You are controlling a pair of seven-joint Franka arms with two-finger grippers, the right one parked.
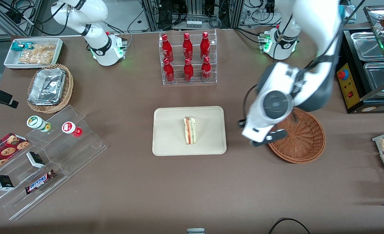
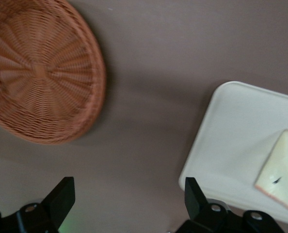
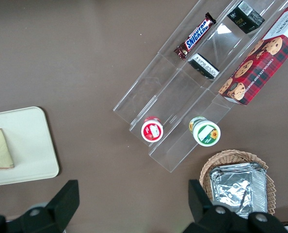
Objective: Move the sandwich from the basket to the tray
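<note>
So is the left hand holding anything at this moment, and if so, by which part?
Nothing is held. The left hand is open and bare, above the table between the basket and the tray. The sandwich lies on the tray.

Even overhead light, soft shadows under the tray; working arm smeared with motion blur (wrist view soft too), hand above basket.
</note>
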